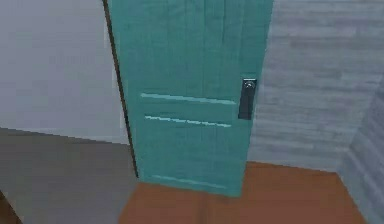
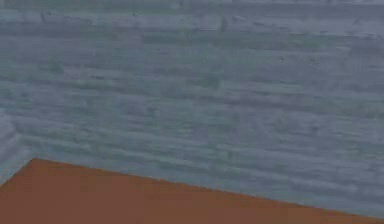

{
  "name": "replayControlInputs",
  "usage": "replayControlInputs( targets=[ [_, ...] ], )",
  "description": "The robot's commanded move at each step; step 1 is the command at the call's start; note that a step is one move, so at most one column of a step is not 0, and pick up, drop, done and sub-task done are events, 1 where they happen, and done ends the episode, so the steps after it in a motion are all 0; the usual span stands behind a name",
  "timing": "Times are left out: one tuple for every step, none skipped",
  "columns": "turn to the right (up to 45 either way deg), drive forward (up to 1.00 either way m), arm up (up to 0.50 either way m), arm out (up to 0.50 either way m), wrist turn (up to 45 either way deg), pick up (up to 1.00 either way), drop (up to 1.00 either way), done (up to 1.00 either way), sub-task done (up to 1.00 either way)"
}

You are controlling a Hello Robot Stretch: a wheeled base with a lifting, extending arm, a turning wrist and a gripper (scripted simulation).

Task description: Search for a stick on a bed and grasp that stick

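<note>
A grey plank wall (image 2: 190,90) stands close on the arm's side, so extending there would likely strike it. The teal door (image 1: 190,60) looms just ahead (driving on risks bumping it), its handle (image 1: 247,98) small at one edge. Where the stick lies cannot be told, nor the jaws' state.

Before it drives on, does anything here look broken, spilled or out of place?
Nothing stands out: the teal door and its handle plate look intact, and the grey plank wall and brown floor look unmarked.
</note>
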Motion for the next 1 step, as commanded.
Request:
replayControlInputs(
  targets=[
    [0.0, 0.40, 0.00, 0.00, 0.0, 0.00, 0.00, 0.00, 0.00]
  ],
)
